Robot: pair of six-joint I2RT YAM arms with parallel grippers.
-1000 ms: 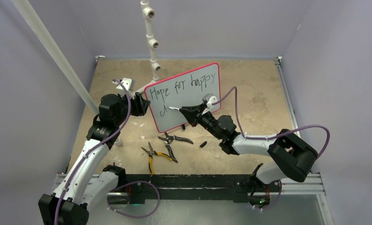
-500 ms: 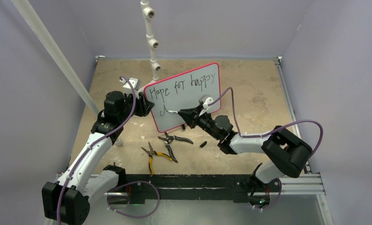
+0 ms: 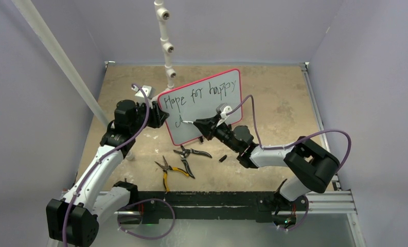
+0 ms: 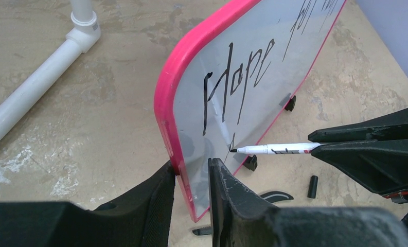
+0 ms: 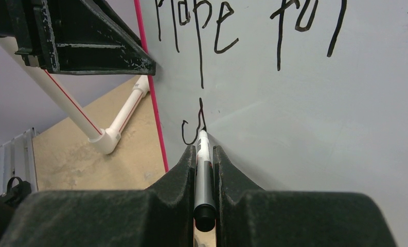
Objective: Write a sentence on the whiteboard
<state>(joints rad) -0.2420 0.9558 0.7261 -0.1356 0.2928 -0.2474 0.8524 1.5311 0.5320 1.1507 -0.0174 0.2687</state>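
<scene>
Right hand [image 5: 204, 150], pinched on the marker [image 5: 204, 180], needs light, even tip pressure continuing the sentence [image 3: 204, 94] while the left hand [image 4: 190, 180] clamps the whiteboard [image 4: 166, 103] edge steady.

The left arm [image 3: 96, 167], built of white tubular shells and chunky black joint housings, is carrying a thin purple cable [image 3: 149, 108] that is trailing along its length. The right arm [image 3: 273, 153] is showing the same white-and-black build, its own purple cable [image 3: 329, 130] arching above a boxy black elbow housing [image 3: 312, 164]. The left gripper [image 4: 191, 172] and the right gripper [image 5: 204, 154] are presenting matte black, wedge-shaped plastic fingers [image 5: 178, 177] with a grainy, faintly speckled surface.
</scene>
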